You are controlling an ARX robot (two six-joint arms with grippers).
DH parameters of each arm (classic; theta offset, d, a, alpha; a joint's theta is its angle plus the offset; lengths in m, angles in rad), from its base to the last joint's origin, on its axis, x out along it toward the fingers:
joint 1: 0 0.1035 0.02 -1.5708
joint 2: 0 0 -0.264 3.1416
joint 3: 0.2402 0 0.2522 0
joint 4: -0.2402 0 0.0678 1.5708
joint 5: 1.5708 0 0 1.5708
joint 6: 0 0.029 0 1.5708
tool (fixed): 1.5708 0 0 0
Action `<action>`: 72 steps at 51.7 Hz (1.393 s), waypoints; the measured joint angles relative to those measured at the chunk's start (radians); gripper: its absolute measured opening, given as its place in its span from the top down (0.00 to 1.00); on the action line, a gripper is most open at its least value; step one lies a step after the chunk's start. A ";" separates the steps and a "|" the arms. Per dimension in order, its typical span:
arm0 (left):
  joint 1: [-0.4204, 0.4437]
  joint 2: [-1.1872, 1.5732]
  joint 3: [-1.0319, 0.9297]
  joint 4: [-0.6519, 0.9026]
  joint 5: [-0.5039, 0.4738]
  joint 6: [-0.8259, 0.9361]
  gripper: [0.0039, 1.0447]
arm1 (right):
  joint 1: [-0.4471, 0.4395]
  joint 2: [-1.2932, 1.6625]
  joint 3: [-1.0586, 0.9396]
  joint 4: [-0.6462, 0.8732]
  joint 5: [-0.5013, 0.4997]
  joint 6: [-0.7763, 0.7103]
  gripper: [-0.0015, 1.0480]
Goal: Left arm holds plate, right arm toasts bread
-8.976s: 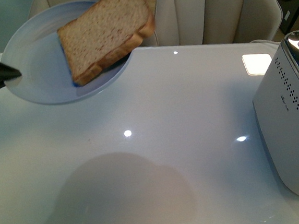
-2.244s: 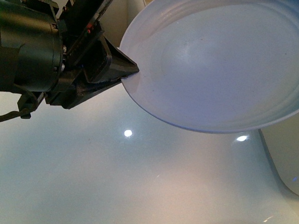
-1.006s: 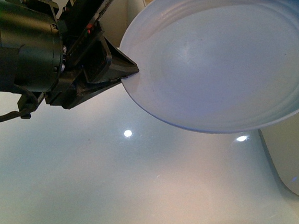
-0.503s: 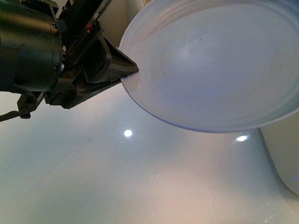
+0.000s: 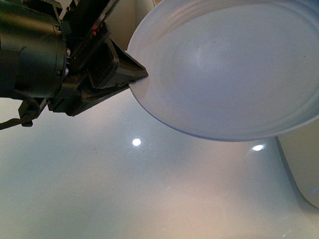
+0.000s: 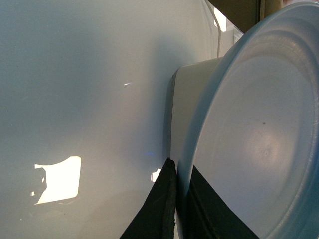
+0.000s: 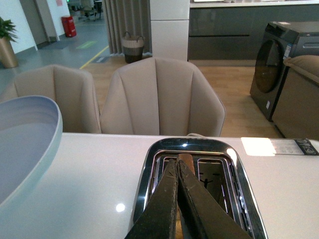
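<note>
The plate (image 5: pixel 233 63) is held tilted, clear of the table (image 5: pixel 100 203), its rim clamped between the left gripper (image 5: pixel 143 76) jaws. The right gripper (image 7: pixel 179 159) jaws stand nearly together directly above the toaster (image 7: pixel 240 174) slots. A brown sliver at their tips cannot be identified, and a label (image 7: pixel 305 145) beyond them is too small to read.

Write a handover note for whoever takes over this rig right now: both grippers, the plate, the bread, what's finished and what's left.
Left gripper: jaws shut on the rim of the plate, holding it in the air above the table, near the toaster. The plate is empty.
Right gripper: jaws nearly together right above the toaster's slots, apparently pinching the bread edge-on. Only a brown sliver shows, so this is not certain.
Done: the bread is off the plate.
Left: lower the bread into a slot, release it, start toasting. The slot in view is empty.
</note>
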 joint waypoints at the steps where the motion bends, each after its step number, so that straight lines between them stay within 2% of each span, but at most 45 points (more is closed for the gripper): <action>1: 0.000 0.000 0.000 0.000 0.000 0.000 0.97 | 0.000 -0.010 0.000 -0.009 0.000 0.000 0.98; 40: 0.000 0.000 0.000 0.000 0.001 0.000 0.97 | 0.001 -0.225 0.000 -0.222 0.000 0.000 0.98; 47: 0.000 0.000 0.000 0.000 0.000 0.000 0.97 | 0.002 -0.349 0.000 -0.380 0.001 0.000 0.98; 60: -0.002 -0.002 0.000 0.000 0.000 0.000 0.97 | 0.002 -0.396 0.000 -0.400 0.000 -0.001 0.98; 72: -0.002 -0.002 0.000 0.000 0.000 0.000 0.97 | 0.002 -0.396 0.000 -0.400 0.000 0.000 0.66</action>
